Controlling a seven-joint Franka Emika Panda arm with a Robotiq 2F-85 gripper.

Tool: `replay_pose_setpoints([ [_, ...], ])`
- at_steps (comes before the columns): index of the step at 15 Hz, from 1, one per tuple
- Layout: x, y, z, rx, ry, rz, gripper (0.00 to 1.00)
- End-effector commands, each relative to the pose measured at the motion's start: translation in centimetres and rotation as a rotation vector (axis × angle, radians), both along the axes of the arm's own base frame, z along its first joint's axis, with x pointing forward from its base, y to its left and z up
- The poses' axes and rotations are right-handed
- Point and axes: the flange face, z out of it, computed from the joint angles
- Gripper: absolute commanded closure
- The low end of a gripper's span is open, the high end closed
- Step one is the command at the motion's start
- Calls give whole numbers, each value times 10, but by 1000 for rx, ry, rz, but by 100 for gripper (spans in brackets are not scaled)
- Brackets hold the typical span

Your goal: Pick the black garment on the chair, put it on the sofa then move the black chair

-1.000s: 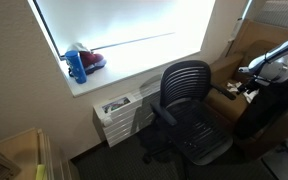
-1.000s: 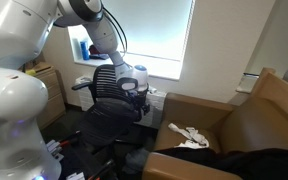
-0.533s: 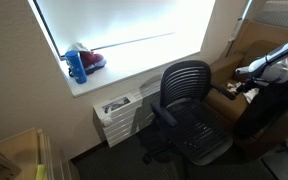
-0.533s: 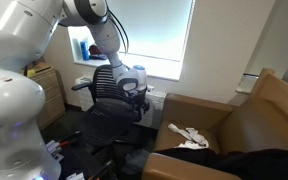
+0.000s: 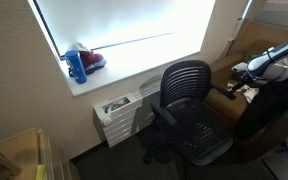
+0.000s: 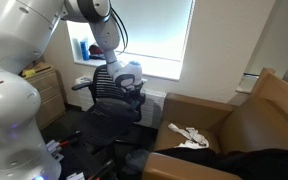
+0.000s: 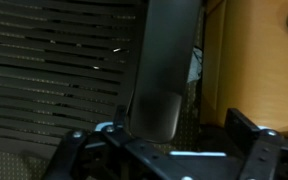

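Black armrest (image 7: 169, 60) of the chair (image 5: 189, 85) stands between the pincer's (image 7: 164, 136) wide-apart fingers (image 7: 252, 135) (released, gripping nothing).

The pincer (image 6: 133, 86) has edged up and closer to the chair (image 6: 104, 90).

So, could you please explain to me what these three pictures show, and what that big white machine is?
The white machine is a robot arm with a gripper at its tip. Two pictures come from cameras standing in the room; the third from a camera on the arm's wrist. A black office chair stands by the window, next to a brown sofa. A black garment and a small white cloth lie on the sofa. The gripper is open and holds nothing; in the wrist view the chair's armrest stands between its jaws.
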Motion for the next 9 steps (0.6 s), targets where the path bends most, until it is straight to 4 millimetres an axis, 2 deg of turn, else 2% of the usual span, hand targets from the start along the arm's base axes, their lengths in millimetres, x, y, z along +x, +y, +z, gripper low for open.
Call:
replay_pose_setpoints([
  [1,1,4,4,20,-3,11,0],
  [4,2,4,8,46,-8,19,0],
  [9,3,25,-46,58,-12,21,0],
])
